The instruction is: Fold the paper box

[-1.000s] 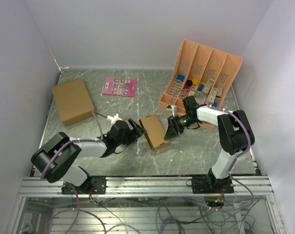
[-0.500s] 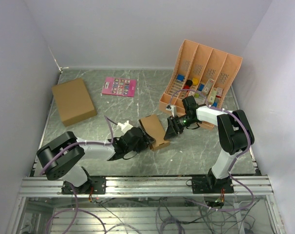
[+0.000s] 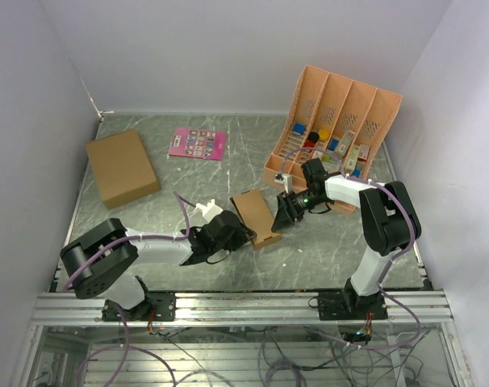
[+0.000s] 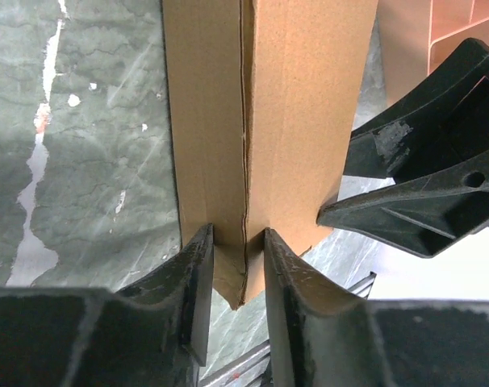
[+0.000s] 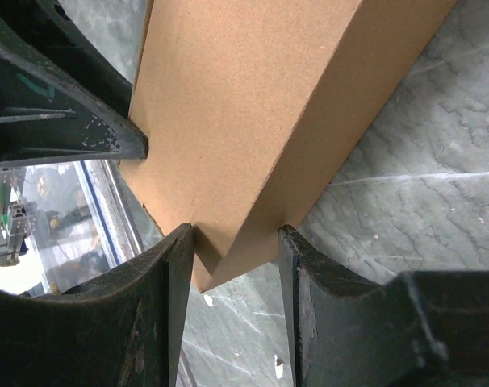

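Centre of the green marble table [image 3: 188, 181], and there sat the paper box [image 3: 257, 216], a small brown oblong carton caught between both arms. Its long axis ran from the far side, a touch left, down toward the near side, a touch right, so one short end pointed at the arms' bases.

The left gripper [image 3: 243, 234] had come in low at that near end, its fingers narrow and pressed on the cardboard from either side. It had the carton pinched! The right gripper [image 3: 283, 211] met the carton from the right, fingers about half apart and clamped across a corner of it.

From above, the carton's faces read as plain brown. The pink card [image 3: 198, 143] at the far left carried a grid of little pictures, its print too small to read. The same went for the coloured items in the peach slotted organiser [image 3: 365, 113] at the far right.

Only the top camera caught those, along with the larger cardboard box [image 3: 122, 168] lying well apart at the left.

The left wrist camera gave something else: a seam running lengthwise down the carton between two panels, right into the gap between its own fingers, with the right gripper's dark fingers at the carton's right edge.

The right wrist camera showed a broad speckled face and the corner it straddled, with the other arm's finger at upper left.
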